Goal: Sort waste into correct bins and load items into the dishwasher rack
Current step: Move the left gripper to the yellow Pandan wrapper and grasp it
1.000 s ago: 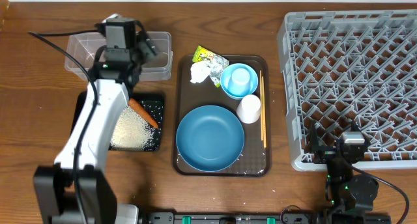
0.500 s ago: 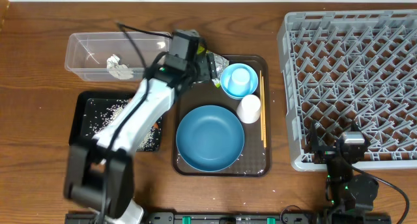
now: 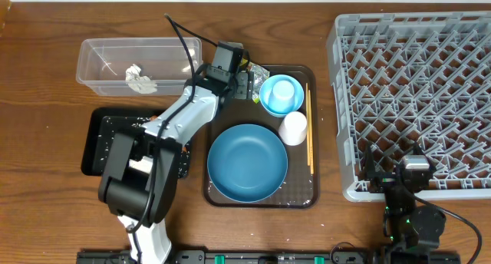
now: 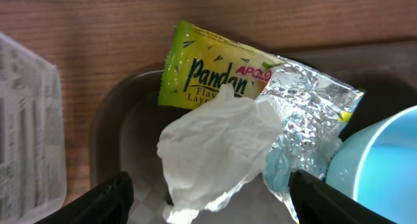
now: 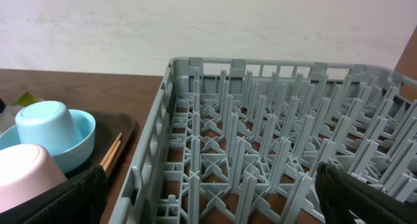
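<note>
My left gripper (image 3: pixel 238 83) (image 4: pixel 212 208) is open just above a crumpled white tissue (image 4: pixel 218 142) and the yellow-green wrapper (image 4: pixel 208 71) (image 3: pixel 258 70) at the back left of the brown serving tray (image 3: pixel 307 195). The tissue sits between the fingers. Another tissue (image 3: pixel 139 78) lies in the clear tub (image 3: pixel 100 53). The black tray (image 3: pixel 96 141) holds rice (image 3: pixel 123 127); my arm hides the carrot. The big dark-blue bowl (image 3: pixel 247 163), light-blue bowl (image 3: pixel 268 103) (image 5: pixel 78 136), white cup (image 3: pixel 293 128) and chopsticks (image 3: pixel 310 133) are on the serving tray. My right gripper (image 3: pixel 414 172) (image 5: pixel 215 201) is open and empty at the grey rack (image 3: pixel 414 87) (image 5: pixel 260 139).
A light-blue cup (image 3: pixel 284 89) (image 5: pixel 42 120) sits upside down in the light-blue bowl. The left arm stretches across the black tray and the serving tray's left edge. The rack fills the right side of the table.
The left gripper left the clear tub, where a tissue now lies, and swung right to the tissue and wrapper on the serving tray. The right arm has not moved.
</note>
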Available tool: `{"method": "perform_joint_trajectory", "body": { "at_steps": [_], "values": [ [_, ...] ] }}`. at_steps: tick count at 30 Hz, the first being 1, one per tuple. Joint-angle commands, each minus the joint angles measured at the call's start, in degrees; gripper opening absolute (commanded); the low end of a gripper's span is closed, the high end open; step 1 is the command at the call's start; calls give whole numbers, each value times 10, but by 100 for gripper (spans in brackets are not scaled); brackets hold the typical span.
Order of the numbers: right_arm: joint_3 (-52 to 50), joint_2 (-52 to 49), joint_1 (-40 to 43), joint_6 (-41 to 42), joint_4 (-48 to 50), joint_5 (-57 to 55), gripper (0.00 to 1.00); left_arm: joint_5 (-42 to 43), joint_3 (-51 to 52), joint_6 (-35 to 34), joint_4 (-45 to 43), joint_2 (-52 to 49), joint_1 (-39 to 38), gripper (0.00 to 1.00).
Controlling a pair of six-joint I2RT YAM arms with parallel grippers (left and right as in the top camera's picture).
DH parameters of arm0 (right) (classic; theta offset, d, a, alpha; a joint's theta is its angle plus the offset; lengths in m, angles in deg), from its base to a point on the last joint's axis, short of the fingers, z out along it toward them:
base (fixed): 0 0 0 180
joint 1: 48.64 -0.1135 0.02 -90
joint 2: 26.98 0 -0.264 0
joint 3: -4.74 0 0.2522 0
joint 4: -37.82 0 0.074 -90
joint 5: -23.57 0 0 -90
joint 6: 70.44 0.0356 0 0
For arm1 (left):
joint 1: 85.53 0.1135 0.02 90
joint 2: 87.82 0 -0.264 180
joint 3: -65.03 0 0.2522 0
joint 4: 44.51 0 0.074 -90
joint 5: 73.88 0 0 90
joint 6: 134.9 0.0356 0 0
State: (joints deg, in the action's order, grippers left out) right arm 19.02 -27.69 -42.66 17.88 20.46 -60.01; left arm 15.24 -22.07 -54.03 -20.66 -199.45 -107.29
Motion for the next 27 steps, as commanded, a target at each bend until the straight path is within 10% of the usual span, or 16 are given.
{"method": "perform_joint_trajectory", "body": {
  "at_steps": [1,5,18,27],
  "values": [
    [-2,3,6,8,-1,-2,99,-11,-19,21,-2,-29,1,79],
    [-2,3,6,8,-1,-2,99,-11,-19,21,-2,-47,1,75],
    [-2,3,6,8,-1,-2,99,-11,-19,18,-3,0,-5,8],
    [-2,3,6,8,-1,-2,99,-42,-19,-12,-6,166,-9,6]
  ]
}}
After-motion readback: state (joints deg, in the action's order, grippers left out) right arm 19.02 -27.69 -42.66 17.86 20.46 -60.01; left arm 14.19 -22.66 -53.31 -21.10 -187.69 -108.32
